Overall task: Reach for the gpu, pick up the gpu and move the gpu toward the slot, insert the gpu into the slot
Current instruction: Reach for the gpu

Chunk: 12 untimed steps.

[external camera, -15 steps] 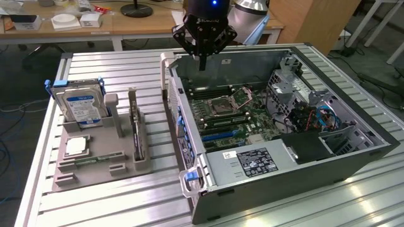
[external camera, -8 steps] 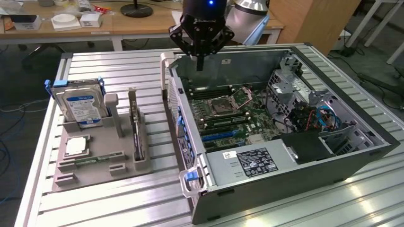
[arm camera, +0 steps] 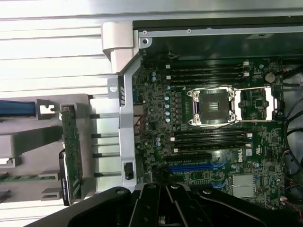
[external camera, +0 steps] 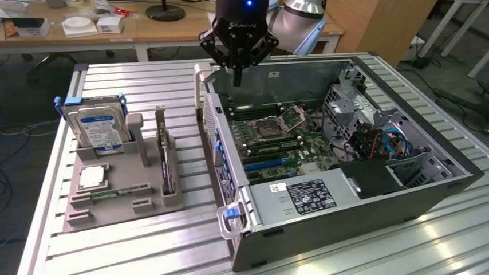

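My gripper (external camera: 237,79) hangs over the far corner of the open computer case (external camera: 344,229), its fingers pressed together with nothing between them. The gpu (external camera: 162,154) is well apart from it, off to the exterior view's left and nearer that camera. It stands on its long edge in a grey holder (external camera: 114,215), with the case's side wall between it and the gripper. Beside it in the same holder stands a silver hard drive (external camera: 99,129) with a blue label. In front of the drive a small green memory stick (external camera: 114,193) stands on its edge and a square silver chip (external camera: 93,176) lies flat. Holder and case both sit on a worktop (external camera: 137,246) of ribbed aluminium slats. Behind it I see wooden desks (external camera: 77,34) carrying small white items and a black round base (external camera: 166,11), and dark floor on either side. From the exterior view I get the card's upright stance, the drive's label and the labelled power supply (external camera: 306,195) at the near end of the case. From the wrist view I look straight down past the black gripper (arm camera: 163,208) onto the motherboard (arm camera: 156,99). There I see the open processor socket (arm camera: 213,106), black memory slots on both sides of it and a long blue slot (arm camera: 189,166) close to the gripper. In that view the gpu (arm camera: 72,146) is a narrow green strip seen edge-on, outside the case wall.
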### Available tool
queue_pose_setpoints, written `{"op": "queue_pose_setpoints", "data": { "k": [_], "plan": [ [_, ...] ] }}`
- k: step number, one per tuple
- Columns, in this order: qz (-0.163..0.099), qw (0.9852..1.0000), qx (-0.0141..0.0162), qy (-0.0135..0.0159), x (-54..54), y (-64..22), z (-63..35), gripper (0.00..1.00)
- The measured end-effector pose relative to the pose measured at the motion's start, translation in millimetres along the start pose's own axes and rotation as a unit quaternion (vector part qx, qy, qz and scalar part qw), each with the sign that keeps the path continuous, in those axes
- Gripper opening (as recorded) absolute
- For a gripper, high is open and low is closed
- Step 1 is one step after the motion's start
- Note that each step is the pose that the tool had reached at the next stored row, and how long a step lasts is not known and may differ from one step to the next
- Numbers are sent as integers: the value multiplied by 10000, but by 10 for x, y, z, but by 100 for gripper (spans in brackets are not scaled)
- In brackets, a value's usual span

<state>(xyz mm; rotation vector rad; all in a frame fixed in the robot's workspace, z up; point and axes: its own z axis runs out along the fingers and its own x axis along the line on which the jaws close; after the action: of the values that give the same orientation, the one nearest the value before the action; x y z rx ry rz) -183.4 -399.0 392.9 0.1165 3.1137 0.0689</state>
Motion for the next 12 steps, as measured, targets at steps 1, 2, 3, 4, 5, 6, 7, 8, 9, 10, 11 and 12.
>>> {"op": "queue_pose_setpoints", "data": {
  "k": [1, 2, 3, 4, 5, 6, 7, 8, 9, 10, 11, 12],
  "plan": [
    [0, 10000, 0, 0, 12, -1, 0, 10],
    [0, 10000, 0, 0, 24, -2, 0, 10],
    [0, 10000, 0, 0, 35, -3, -1, 10],
    [0, 10000, 0, 0, 47, -4, -1, 10],
    [0, 10000, 0, 0, 59, -5, -1, 10],
    [0, 10000, 0, 0, 71, -6, -2, 10],
    [0, 10000, 0, 0, 83, -7, -2, 10],
    [0, 10000, 0, 0, 96, -8, -2, 10],
    [0, 10000, 0, 0, 109, -9, -2, 10],
    [0, 10000, 0, 0, 120, -9, -2, 10],
    [0, 10000, 0, 0, 133, -10, -3, 10],
    [0, 10000, 0, 0, 148, -12, -3, 10]
  ]
}}
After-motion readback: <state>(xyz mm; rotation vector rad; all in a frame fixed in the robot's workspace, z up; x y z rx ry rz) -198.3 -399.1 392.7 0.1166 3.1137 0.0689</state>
